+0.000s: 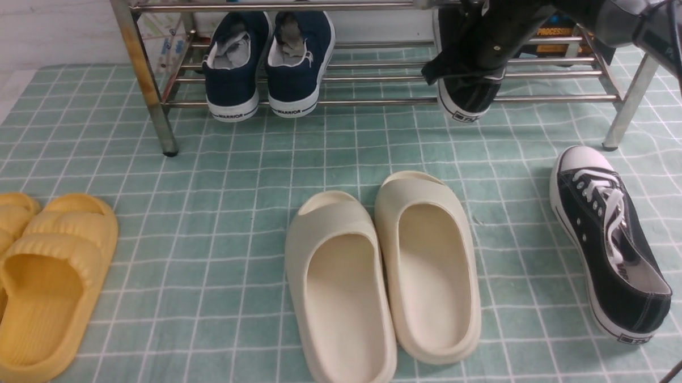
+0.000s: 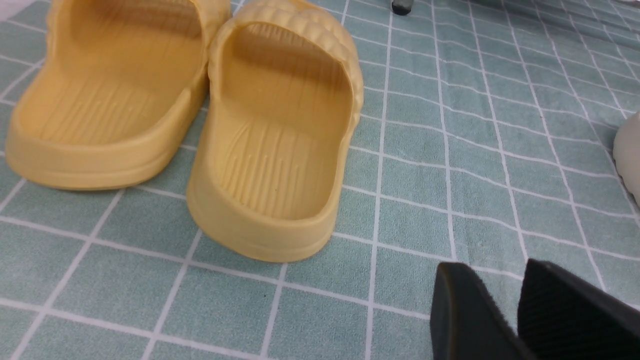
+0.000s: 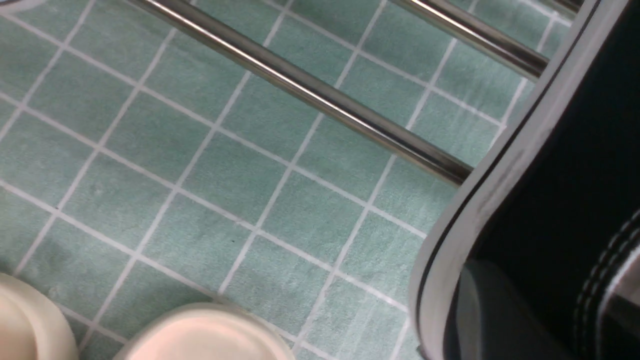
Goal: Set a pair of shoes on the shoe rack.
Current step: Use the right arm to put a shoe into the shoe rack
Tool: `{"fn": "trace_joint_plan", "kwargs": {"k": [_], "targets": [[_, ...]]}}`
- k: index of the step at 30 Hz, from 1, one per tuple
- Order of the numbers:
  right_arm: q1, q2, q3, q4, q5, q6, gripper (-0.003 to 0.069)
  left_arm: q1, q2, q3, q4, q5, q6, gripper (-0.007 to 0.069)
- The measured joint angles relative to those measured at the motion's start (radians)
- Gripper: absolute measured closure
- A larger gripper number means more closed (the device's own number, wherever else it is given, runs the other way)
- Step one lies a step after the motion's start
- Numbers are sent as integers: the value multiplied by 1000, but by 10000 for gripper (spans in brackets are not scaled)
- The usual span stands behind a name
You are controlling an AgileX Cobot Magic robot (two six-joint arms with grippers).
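Note:
My right gripper (image 1: 466, 62) is opening on one black canvas sneaker (image 1: 464, 99), which is at the right part of the shoe rack's (image 1: 372, 102) lower shelf, with the heel sticking out over the front rod. In the right wrist view the sneaker's white sole (image 3: 505, 165) lies across a chrome rod (image 3: 310, 95); I cannot tell whether it rests on the rod. The gripper (image 3: 550, 320) straddles its side wall. The other black sneaker (image 1: 609, 244) lies on the cloth at the right, toe toward the rack. My left gripper (image 2: 495, 272) is part open and empty, low over the cloth.
Navy WARRIOR shoes (image 1: 268, 63) stand on the rack's left part. Cream slides (image 1: 378, 281) lie mid-cloth, and their toes show in the right wrist view (image 3: 200, 335). Yellow slides (image 1: 43, 281) lie at the left, just ahead of my left gripper (image 2: 280, 140). A rust-stained rack leg (image 1: 147, 79) stands at the left.

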Motion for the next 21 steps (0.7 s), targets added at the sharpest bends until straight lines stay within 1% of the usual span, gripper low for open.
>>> {"fn": "trace_joint_plan", "kwargs": {"k": [1, 4, 5, 6, 9, 11, 21], "targets": [[0, 0, 0, 0, 0, 0, 503, 0, 0, 0, 0, 0, 0, 433], [0, 1, 0, -6, 0, 1, 427, 0, 0, 0, 0, 0, 0, 433], [0, 1, 0, -7, -1, 1, 423, 0, 0, 0, 0, 0, 0, 432], [0, 1, -2, -8, -11, 1, 394, 0, 0, 0, 0, 0, 0, 431], [0, 1, -8, -10, -10, 1, 361, 0, 0, 0, 0, 0, 0, 427], [0, 1, -8, -10, -3, 1, 356, 0, 0, 0, 0, 0, 0, 426], [0, -68, -10, -15, 155, 3, 350, 0, 0, 0, 0, 0, 0, 417]]}}
